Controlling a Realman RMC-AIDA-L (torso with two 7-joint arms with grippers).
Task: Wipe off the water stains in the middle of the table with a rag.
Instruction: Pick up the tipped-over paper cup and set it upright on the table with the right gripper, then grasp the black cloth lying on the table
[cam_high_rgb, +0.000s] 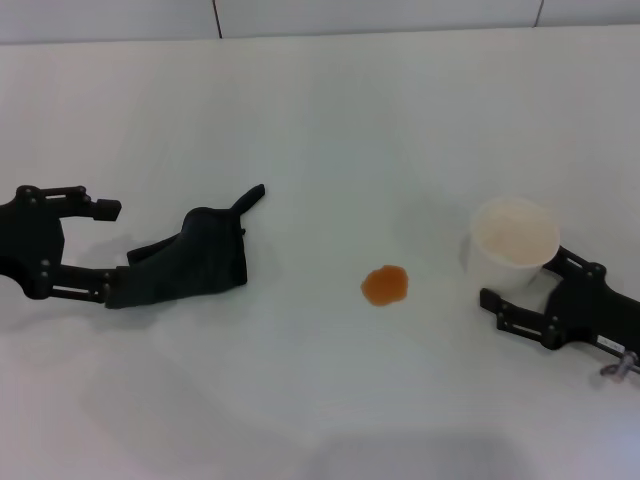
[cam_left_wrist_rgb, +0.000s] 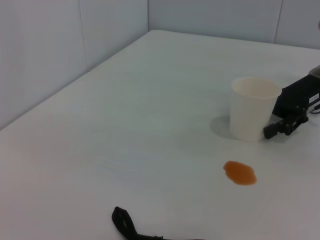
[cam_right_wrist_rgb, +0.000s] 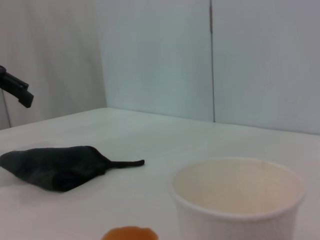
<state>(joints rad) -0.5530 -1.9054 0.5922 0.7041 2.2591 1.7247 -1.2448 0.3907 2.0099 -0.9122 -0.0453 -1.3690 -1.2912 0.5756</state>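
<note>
This looks like a robot test bench in a lab rather than a home or kitchen. The large, plain white smooth table fills the view and meets bare, pale grey-white wall panels divided by thin vertical seams, with no furniture or decoration. On it stands one white cup.

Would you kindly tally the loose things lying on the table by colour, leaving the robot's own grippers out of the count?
Dark, near-black: 1, the rag, lying by the left gripper.
Orange-brown: 1, the water stains, a single blotch on the table.
White: 1, the cup, standing upright between the fingers of the right gripper.
Total: 3
</note>
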